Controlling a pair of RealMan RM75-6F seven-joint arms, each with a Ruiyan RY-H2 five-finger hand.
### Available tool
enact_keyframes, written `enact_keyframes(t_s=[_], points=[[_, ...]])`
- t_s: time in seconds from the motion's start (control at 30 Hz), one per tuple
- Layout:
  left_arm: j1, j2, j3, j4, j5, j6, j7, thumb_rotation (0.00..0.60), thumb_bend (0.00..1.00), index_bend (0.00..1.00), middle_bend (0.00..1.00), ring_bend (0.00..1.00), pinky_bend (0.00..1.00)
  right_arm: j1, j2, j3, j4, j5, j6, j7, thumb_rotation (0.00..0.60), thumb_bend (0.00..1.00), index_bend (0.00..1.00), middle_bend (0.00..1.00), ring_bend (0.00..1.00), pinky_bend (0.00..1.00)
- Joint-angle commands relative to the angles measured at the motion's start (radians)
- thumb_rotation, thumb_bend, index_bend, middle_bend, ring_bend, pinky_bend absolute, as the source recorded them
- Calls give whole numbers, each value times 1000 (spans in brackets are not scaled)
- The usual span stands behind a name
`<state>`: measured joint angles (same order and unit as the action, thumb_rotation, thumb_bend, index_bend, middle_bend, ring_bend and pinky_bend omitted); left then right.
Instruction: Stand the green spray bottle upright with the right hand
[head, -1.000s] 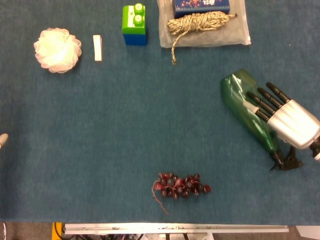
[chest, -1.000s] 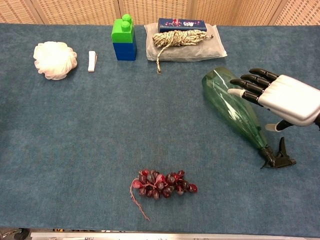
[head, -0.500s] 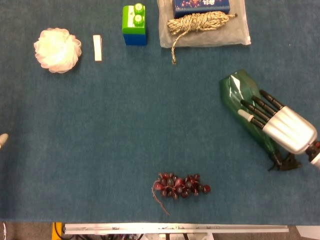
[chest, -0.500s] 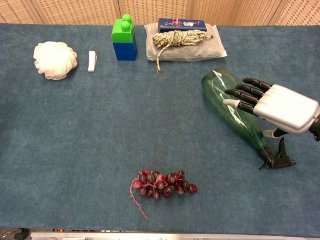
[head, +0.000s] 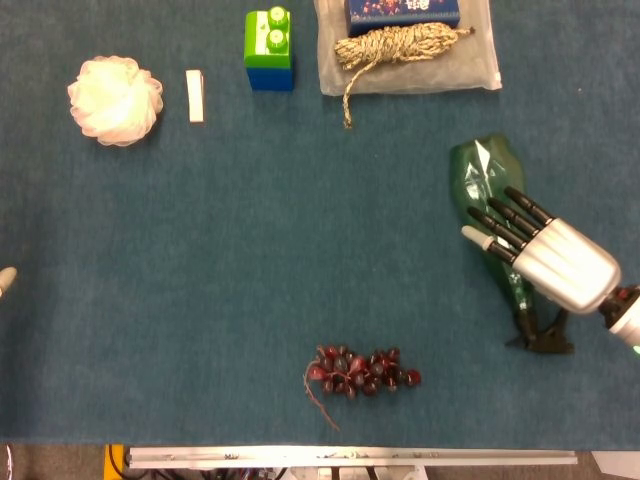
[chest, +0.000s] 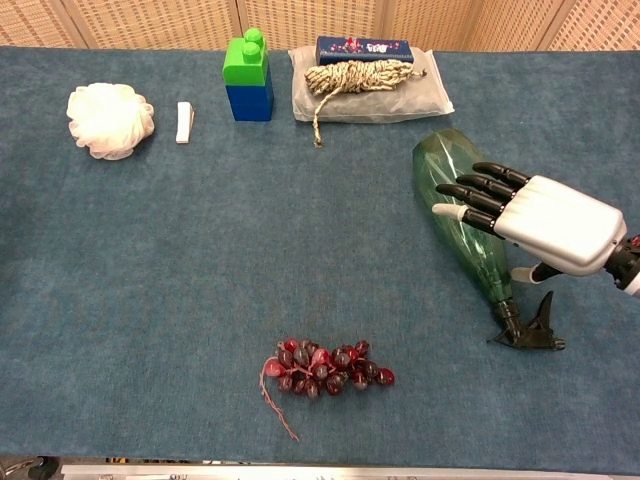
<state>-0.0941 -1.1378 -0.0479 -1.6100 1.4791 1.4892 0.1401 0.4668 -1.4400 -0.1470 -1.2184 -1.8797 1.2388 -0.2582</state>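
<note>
The green spray bottle (head: 481, 180) lies on its side at the right of the blue table, with its base toward the far side and its black nozzle (head: 541, 336) toward the front edge. My right hand (head: 551, 257) lies over the bottle's middle, its dark fingers (chest: 478, 192) stretched straight across the green body (chest: 449, 185). The thumb (chest: 533, 272) shows below the hand, on the nozzle side. No closed grip on the bottle shows. Of my left hand, only a pale tip (head: 5, 279) shows at the left edge in the head view.
A bunch of red grapes (head: 362, 371) lies near the front edge. Along the far side are a white pouf (head: 115, 100), a small white block (head: 195, 96), a green and blue toy brick (head: 269, 50), and a rope (head: 400, 45) with a blue box (head: 403, 10) on a plastic bag.
My right hand has moved left and down over the bottle. The bottle has turned under it: the nozzle swung left toward the front, and the base shifted slightly right.
</note>
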Motion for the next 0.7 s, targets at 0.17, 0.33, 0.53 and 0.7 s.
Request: enact_keyframes(t_s=[0.17, 0.33, 0.53, 0.7], points=[[0, 0, 0, 0, 0, 0, 0, 600, 0, 0, 0, 0, 0, 9, -20, 1, -1, -10, 2, 8, 600, 0, 84, 0, 0, 0], [0, 0, 0, 0, 0, 0, 0, 600, 0, 0, 0, 0, 0, 19, -31, 0, -13, -20, 1, 8, 600, 0, 84, 0, 0, 0], [0, 0, 0, 0, 0, 0, 0, 600, 0, 0, 0, 0, 0, 29, -42, 0, -29, -29, -2, 6, 600, 0, 84, 0, 0, 0], [0, 0, 0, 0, 0, 0, 0, 600, 0, 0, 0, 0, 0, 36, -37, 0, -45, -19, -19, 11, 600, 0, 84, 0, 0, 0]])
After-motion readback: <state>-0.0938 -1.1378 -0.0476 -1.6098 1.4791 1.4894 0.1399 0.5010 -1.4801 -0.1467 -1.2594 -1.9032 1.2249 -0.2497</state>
